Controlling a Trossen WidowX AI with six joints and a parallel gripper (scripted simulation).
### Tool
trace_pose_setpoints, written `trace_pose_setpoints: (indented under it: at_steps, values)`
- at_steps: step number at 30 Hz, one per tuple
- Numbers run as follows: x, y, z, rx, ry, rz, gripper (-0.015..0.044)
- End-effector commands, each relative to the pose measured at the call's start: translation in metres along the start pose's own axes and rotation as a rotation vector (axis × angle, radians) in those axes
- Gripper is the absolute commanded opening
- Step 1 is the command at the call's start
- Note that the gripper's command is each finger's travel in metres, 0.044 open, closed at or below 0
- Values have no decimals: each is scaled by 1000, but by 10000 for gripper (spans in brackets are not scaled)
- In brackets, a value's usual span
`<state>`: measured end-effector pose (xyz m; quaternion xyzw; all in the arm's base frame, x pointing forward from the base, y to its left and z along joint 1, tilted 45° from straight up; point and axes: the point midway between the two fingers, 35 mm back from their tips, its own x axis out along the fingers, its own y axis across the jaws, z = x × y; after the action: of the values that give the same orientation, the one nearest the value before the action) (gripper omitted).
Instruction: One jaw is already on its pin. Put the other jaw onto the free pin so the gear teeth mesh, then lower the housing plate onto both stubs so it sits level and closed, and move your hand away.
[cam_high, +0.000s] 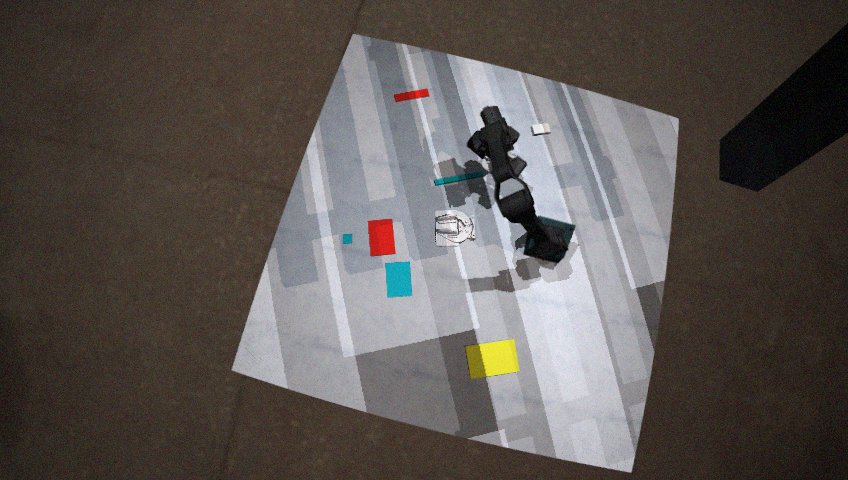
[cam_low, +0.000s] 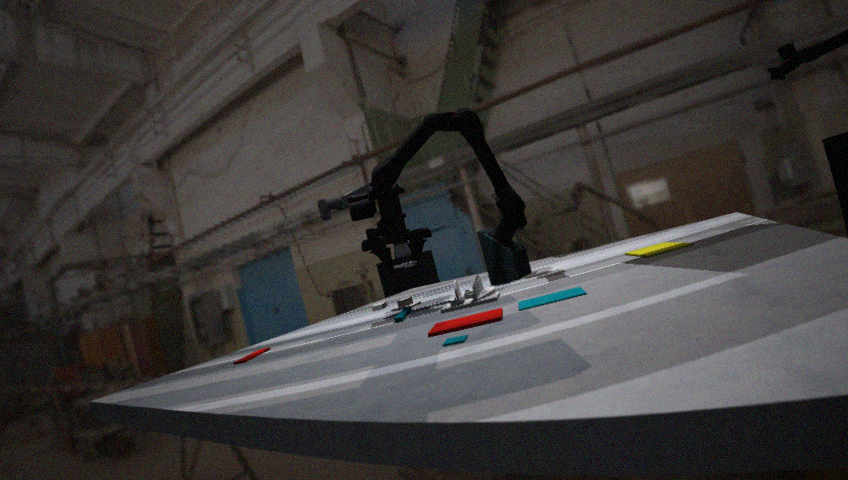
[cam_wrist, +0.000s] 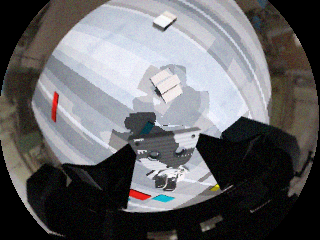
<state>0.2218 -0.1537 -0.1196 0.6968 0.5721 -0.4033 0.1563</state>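
Note:
My gripper (cam_high: 498, 153) (cam_low: 402, 255) (cam_wrist: 164, 139) is shut on the grey housing plate (cam_wrist: 169, 136). The plate spans the fingers in the wrist view, with two round holes along its lower part. It is held above the table, off to one side of the pale base assembly (cam_high: 446, 231) (cam_low: 473, 297) (cam_wrist: 171, 176). In the exterior view two pointed pale parts stand up from the assembly. The top view shows pale curved outlines on it. The pins, the stubs and whether the gear teeth mesh are too small to tell. The arm hides the plate in the top view.
A pale stepped block (cam_wrist: 167, 86) lies near the gripper, and a white block (cam_high: 540, 129) (cam_wrist: 165, 20) beyond it. A teal bar (cam_high: 458, 179) lies between gripper and assembly. Red (cam_high: 381, 237), cyan (cam_high: 398, 279) and yellow (cam_high: 492, 358) slabs lie farther out. Shadows cross the table.

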Motion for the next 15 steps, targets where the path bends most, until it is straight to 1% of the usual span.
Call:
trace_pose_setpoints:
  at_steps: [1,15]
  values:
    - [-2,1,-16,73,0,7,351]
    - [-3,1,-63,290,3,9,351]
